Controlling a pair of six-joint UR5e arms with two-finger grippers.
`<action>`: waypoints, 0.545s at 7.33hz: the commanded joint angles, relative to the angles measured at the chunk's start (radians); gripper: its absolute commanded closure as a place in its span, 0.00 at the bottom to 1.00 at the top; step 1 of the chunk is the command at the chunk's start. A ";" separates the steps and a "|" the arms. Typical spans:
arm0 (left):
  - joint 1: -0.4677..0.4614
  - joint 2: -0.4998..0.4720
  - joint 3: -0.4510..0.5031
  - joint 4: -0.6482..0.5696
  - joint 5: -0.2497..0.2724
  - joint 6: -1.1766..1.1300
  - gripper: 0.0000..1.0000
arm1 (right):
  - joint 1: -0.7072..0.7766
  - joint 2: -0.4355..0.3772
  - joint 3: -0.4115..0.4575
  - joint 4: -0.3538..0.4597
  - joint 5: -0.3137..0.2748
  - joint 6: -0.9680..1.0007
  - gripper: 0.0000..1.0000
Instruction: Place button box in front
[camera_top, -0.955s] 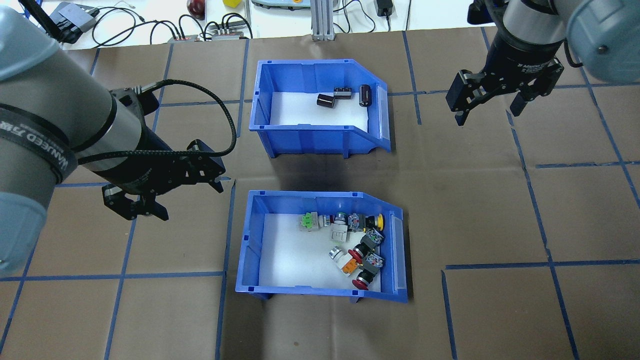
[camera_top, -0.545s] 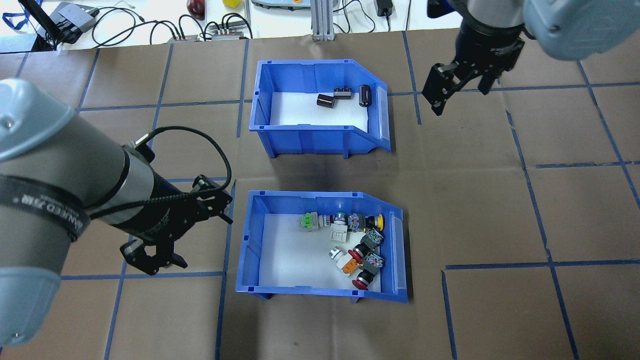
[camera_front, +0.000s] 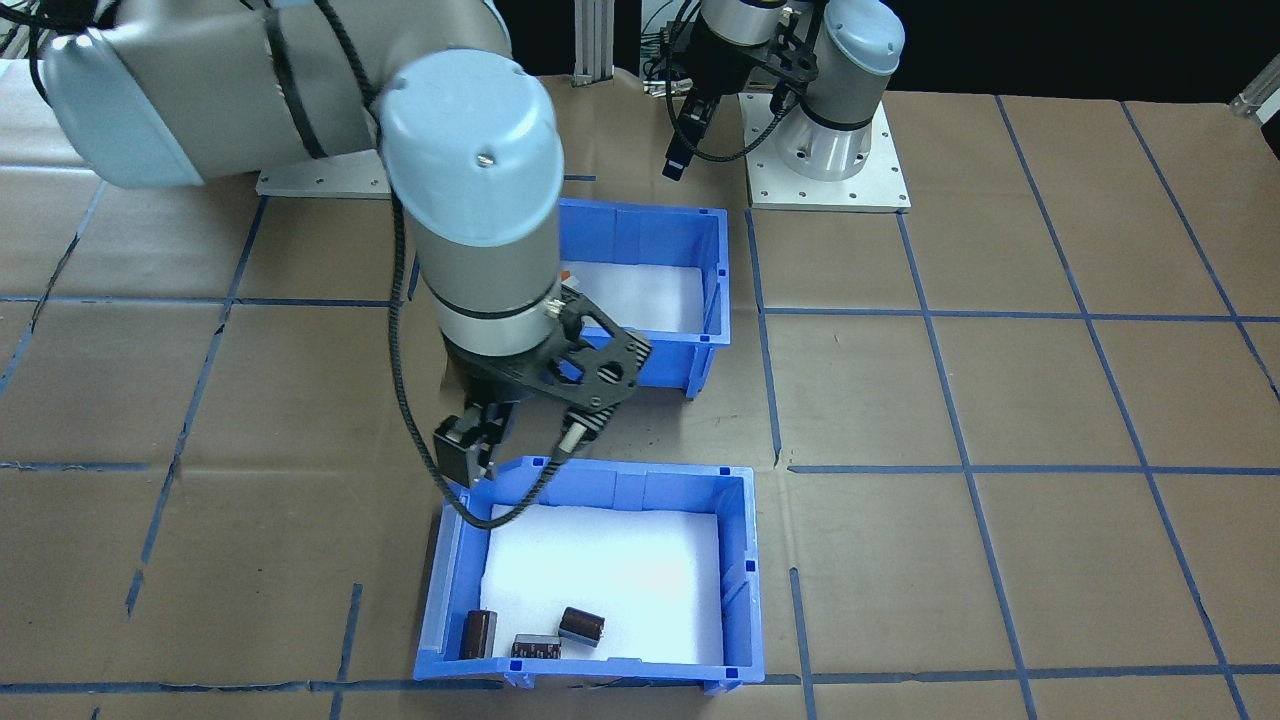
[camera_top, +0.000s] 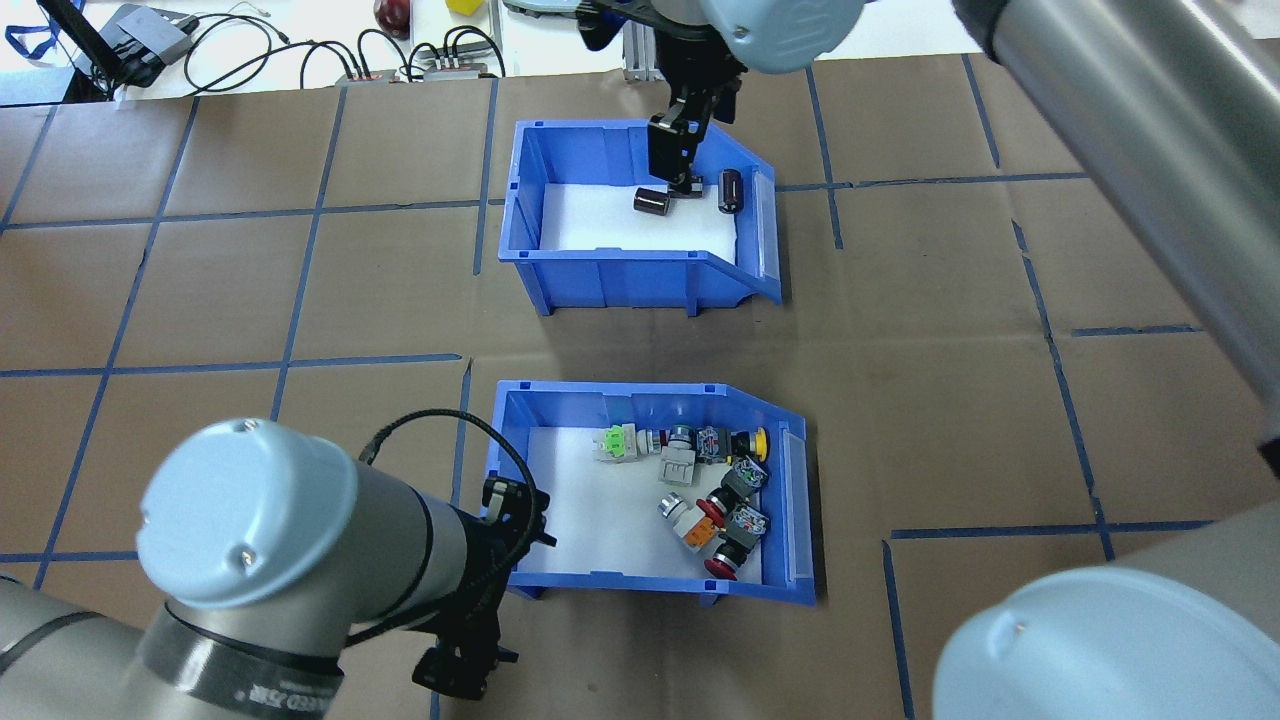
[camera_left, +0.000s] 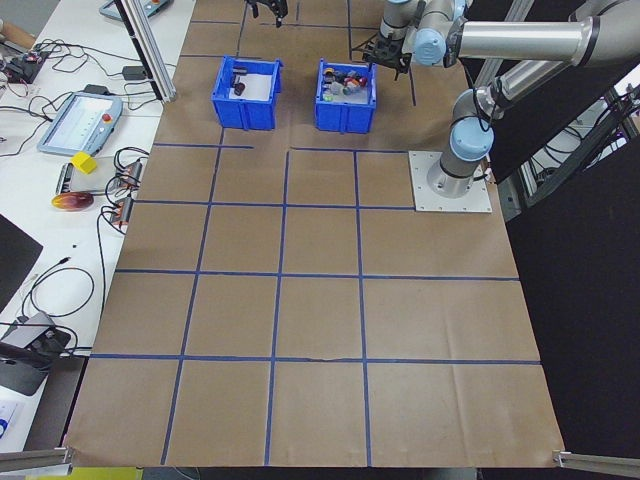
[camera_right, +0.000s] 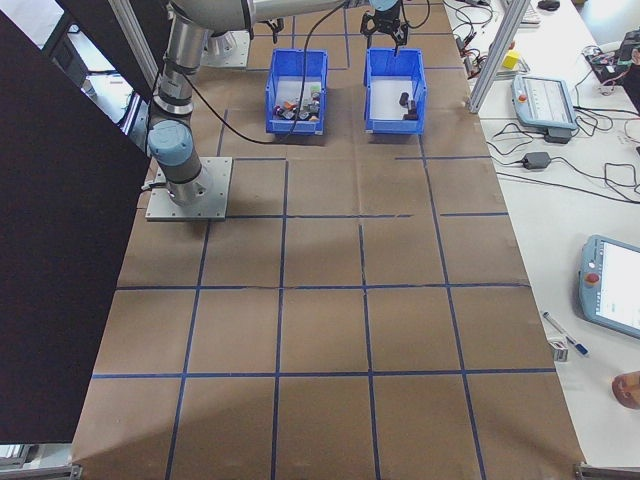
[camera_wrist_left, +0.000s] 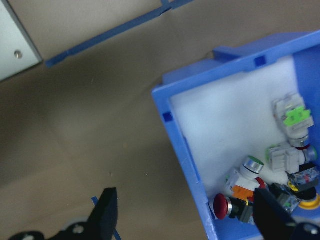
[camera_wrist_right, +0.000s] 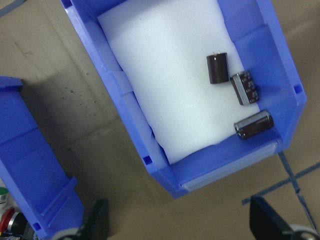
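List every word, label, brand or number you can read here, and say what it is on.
No text can be read for certain.
Band on the left arm: white lettering, upside down and blurred, unreadable.
Dark cylinder in the far bin: pale print on its sleeve, too small to read.
Front strip of the button box: no text shows.
Tablet-like device on the side table: screen too small to read.

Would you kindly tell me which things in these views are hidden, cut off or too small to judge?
- Front-facing view: the button box contents, hidden behind the right arm.
- Overhead view: the left end effector fingertips, tucked under its own wrist.
- Left wrist view: much of the button box, cut off by the right and lower edges.
- Both side views: the parts inside the other blue bin, too small to identify.
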 joint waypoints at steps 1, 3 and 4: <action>-0.054 -0.079 -0.054 0.192 0.004 -0.138 0.05 | 0.064 0.080 -0.066 0.004 0.002 -0.189 0.00; -0.064 -0.170 -0.052 0.310 0.007 -0.165 0.05 | 0.112 0.122 -0.052 0.011 0.014 -0.259 0.00; -0.064 -0.187 -0.055 0.310 0.027 -0.168 0.05 | 0.124 0.148 -0.046 0.006 -0.001 -0.282 0.00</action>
